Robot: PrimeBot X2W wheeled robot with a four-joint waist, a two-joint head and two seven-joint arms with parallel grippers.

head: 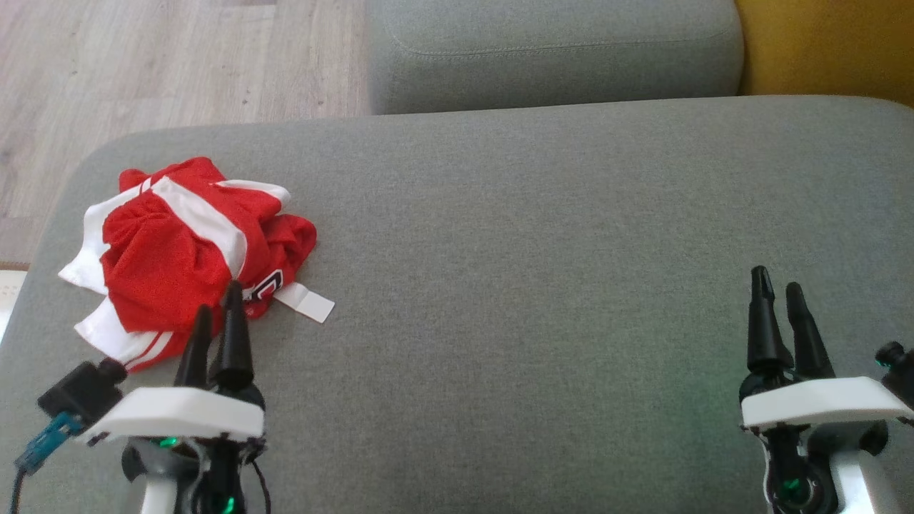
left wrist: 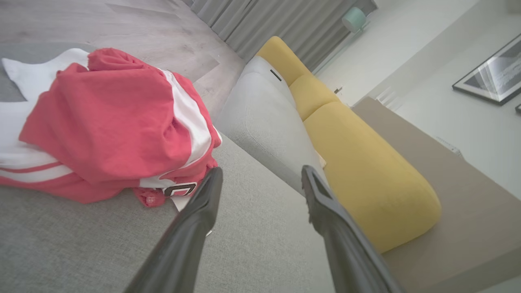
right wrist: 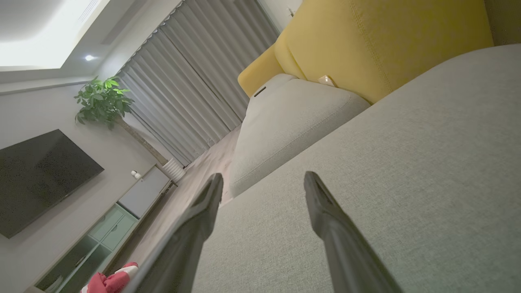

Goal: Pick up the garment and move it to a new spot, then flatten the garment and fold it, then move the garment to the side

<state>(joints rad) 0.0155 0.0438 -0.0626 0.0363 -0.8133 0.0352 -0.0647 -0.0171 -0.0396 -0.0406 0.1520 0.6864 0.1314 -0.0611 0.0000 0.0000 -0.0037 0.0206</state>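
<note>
A red garment (head: 182, 250) with broad white stripes is seen crumpled in a loose, unfolded heap at the left end of the grey cushion (head: 543, 300). A white strip (head: 305, 303) is seen lying flat at its near right edge.

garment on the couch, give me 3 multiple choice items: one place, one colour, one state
1. Where on the cushion does the garment lie, in the head view? A left B centre C right
2. Its colours? A blue and white B red and white C black
3. The left end effector is: A open, empty B shut on the garment C shut, empty
A: it lies near the left edge. B: red cloth, white bands. A: fingers apart, nothing between them.
</note>
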